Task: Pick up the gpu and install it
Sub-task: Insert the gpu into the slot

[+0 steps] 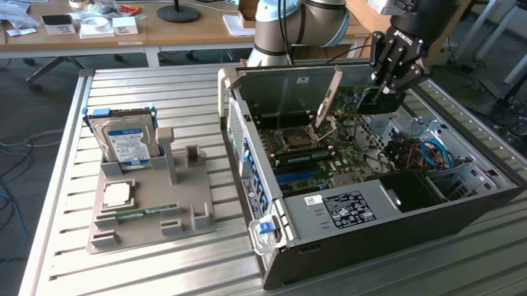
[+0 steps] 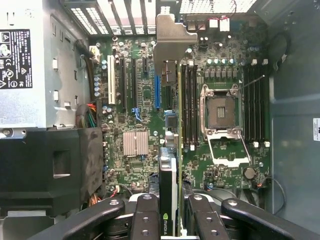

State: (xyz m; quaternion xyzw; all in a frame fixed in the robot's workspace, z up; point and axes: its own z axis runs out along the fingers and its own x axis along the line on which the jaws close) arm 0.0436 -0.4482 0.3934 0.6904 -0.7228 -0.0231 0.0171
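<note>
Exterior view: slatted metal surface (image 1: pixel 165 271) across the frame, carrying a grey holder (image 1: pixel 189 222) on the exterior view's left and an open computer case (image 1: pixel 395 240) on the exterior view's right. Standing upright in the holder, a hard drive (image 1: pixel 128 145); lying flat nearer the camera, a square processor chip (image 1: pixel 118 195) and a narrow RAM stick (image 1: pixel 136 214). Behind the surface, a wooden desk (image 1: pixel 181 34) (tape roll and small boxes on top), and loose cables (image 1: pixel 12 148) on the floor. Rising at the far edge of the surface, the arm (image 1: pixel 288 24).

Tool (image 1: pixel 385 89) down at the open top of the case, pinching the gpu (image 1: pixel 369 103) by its upper edge. Hangs on edge over the motherboard (image 1: pixel 329 151), bracket (image 1: pixel 332 95) on the exterior view's left of the tool.

Wrist view: tool (image 2: pixel 170 200) seen from above, one dark finger (image 2: pixel 145 215) pressed to each side of the gpu (image 2: pixel 168 180). Card edge-on, running away to its bracket (image 2: pixel 172 45). Lines up over the motherboard (image 2: pixel 135 110) between the blue slot (image 2: pixel 157 92) and the memory slots beside the processor socket (image 2: pixel 220 112). The card's lower edge hangs clear above the slots.
</note>
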